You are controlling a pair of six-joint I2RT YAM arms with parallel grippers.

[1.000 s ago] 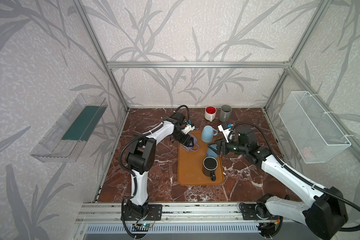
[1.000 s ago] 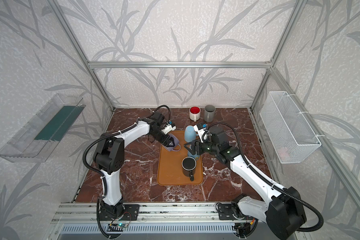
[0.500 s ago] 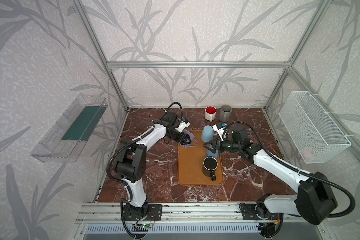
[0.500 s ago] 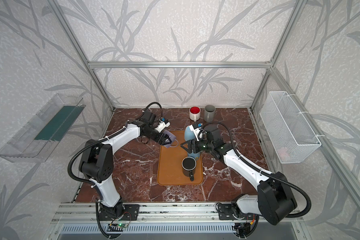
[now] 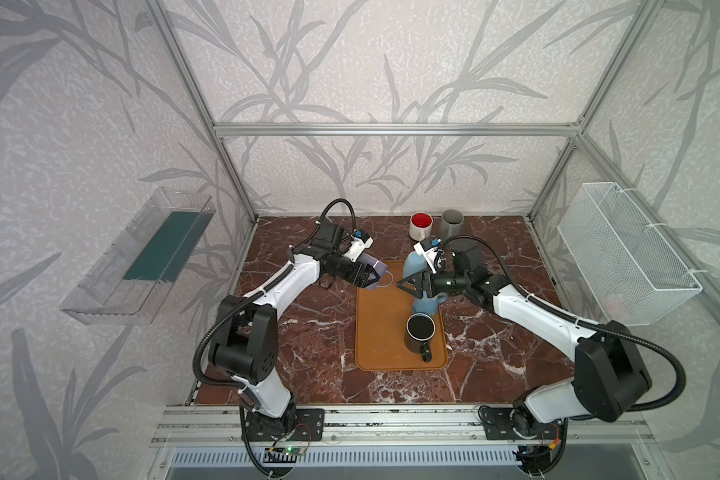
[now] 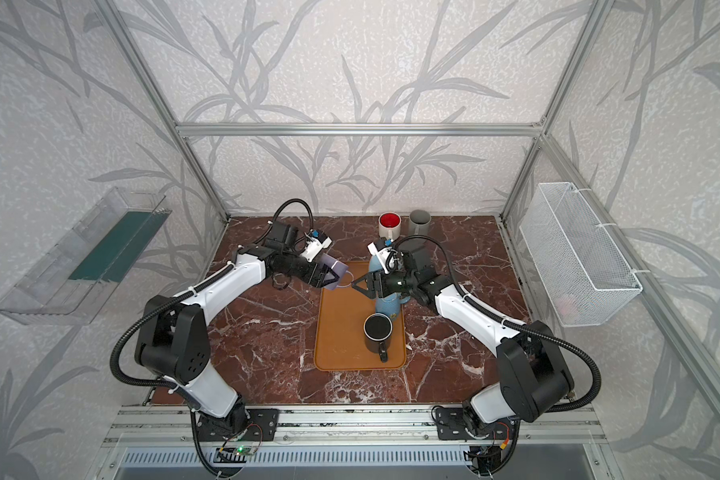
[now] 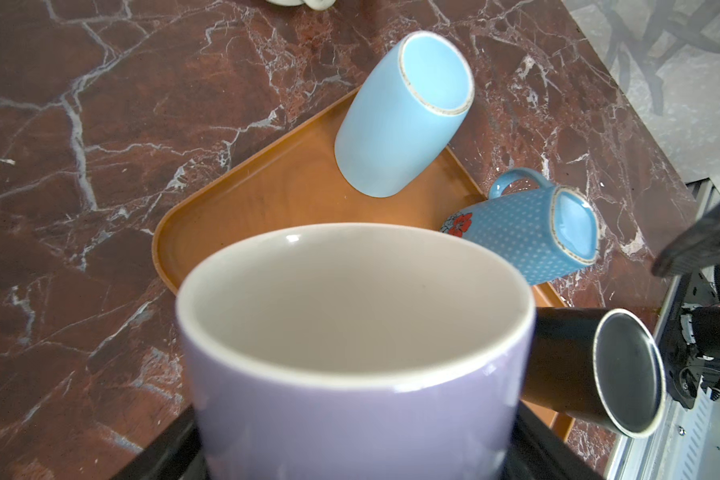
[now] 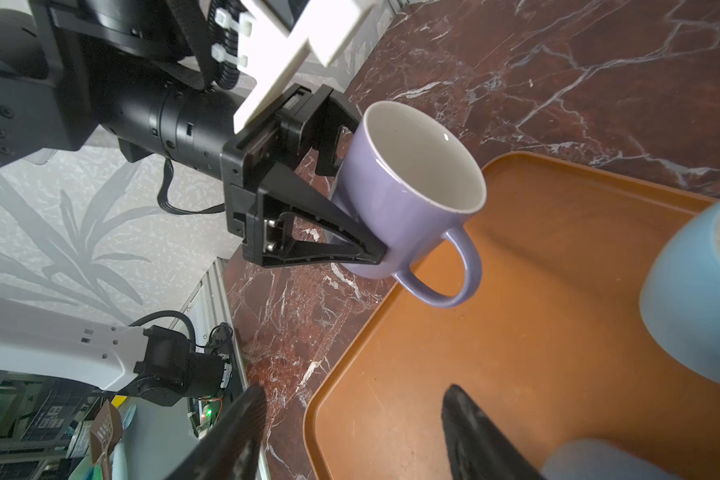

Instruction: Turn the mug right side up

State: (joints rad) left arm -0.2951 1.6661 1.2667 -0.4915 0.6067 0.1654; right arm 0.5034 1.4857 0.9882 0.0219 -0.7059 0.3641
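Grey leaf-patterned walls [image 5: 350,62], aluminium frame [image 5: 391,129], red-brown marble floor [image 5: 308,353] — clear shelf [image 5: 134,257] left, wire basket [image 5: 624,253] right

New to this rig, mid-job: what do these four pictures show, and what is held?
Two robot arms stand at a marble table, each ending in a two-fingered pincer. Two pictures look down from overhead; the other two come from a camera on each wrist. The left pincer grips a lavender mug by its body, in the air, tipped on its side. The right pincer is open and empty, facing it. On the orange tray stand a pale blue mug and a dotted blue mug, both bottom up, plus a black mug. A red-lined mug and a grey mug stand at the back.
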